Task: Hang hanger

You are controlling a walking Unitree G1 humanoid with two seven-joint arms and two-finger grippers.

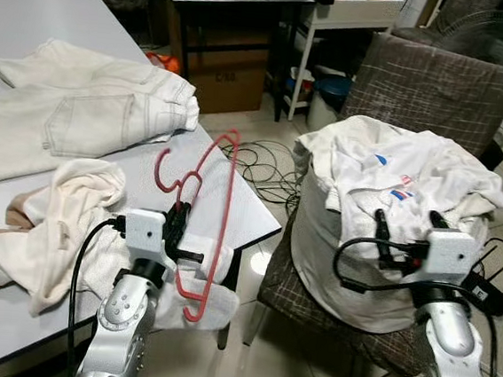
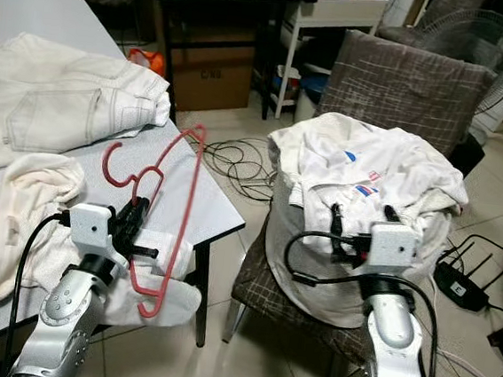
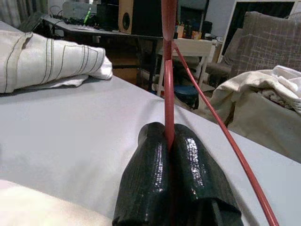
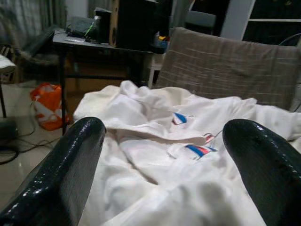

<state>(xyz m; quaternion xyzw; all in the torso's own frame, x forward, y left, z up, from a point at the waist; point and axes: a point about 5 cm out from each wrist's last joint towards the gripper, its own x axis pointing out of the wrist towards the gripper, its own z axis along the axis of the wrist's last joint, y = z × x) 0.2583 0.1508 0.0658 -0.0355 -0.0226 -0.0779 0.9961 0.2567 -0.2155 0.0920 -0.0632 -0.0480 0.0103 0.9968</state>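
1. We see the left gripper (image 1: 178, 213) w/ both black fingers pinched tight on the red hanger (image 1: 220, 205), holding it tilted above the near corner of the white table (image 1: 90, 13); hook end curls up toward the folded pale trousers (image 1: 108, 108).
2. Right gripper (image 2: 360, 219) hovers w/ fingers spread wide, nothing between them, over the heap of white clothes (image 2: 369, 169) in the sack (image 2: 314, 275) on the brown chair (image 2: 404, 83).
3. A cream towel (image 1: 62, 215) lies crumpled on the table beside the left arm; the hanger's lower end sits over more white cloth at the table edge.
4. Risk, in our view: grip is on one thin wire near the neck, so the hanger could swivel or slip in the fingers if swung fast.
5. Also: the low end may snag the cloth & drag it off the table.
6. Cables (image 1: 258, 167) on the floor betw. table & chair could catch a foot if the robot steps that way.
7. No rail or hook to hang from is visible to us, so a long carry seems likely.
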